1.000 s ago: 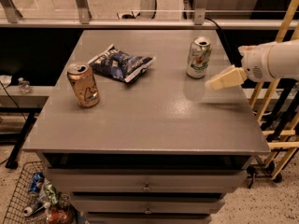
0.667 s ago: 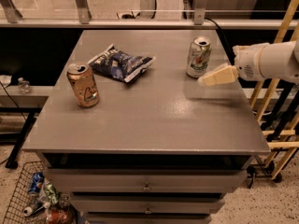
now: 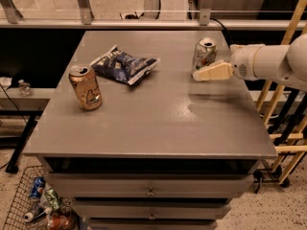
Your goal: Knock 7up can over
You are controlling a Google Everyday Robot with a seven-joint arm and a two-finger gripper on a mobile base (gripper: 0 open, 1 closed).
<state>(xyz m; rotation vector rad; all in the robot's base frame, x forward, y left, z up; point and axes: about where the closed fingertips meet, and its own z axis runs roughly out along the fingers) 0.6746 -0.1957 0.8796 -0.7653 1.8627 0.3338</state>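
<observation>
The 7up can (image 3: 205,53), white-silver with green markings and a silver top, stands upright at the back right of the grey table (image 3: 153,128). My gripper (image 3: 199,75) reaches in from the right on a white arm. Its cream fingers (image 3: 213,72) lie level, with the tips in front of the can's lower left edge, touching or nearly touching it.
A tan-orange can (image 3: 86,87) stands upright at the left of the table. A dark blue snack bag (image 3: 123,64) lies at the back middle. Wooden rails (image 3: 283,80) stand to the right of the table. A wire basket (image 3: 29,202) of bottles sits on the floor at lower left.
My gripper has moved left along the table toward the 7up can, from a gap beside it to across the front of its lower part. The can still stands upright.
</observation>
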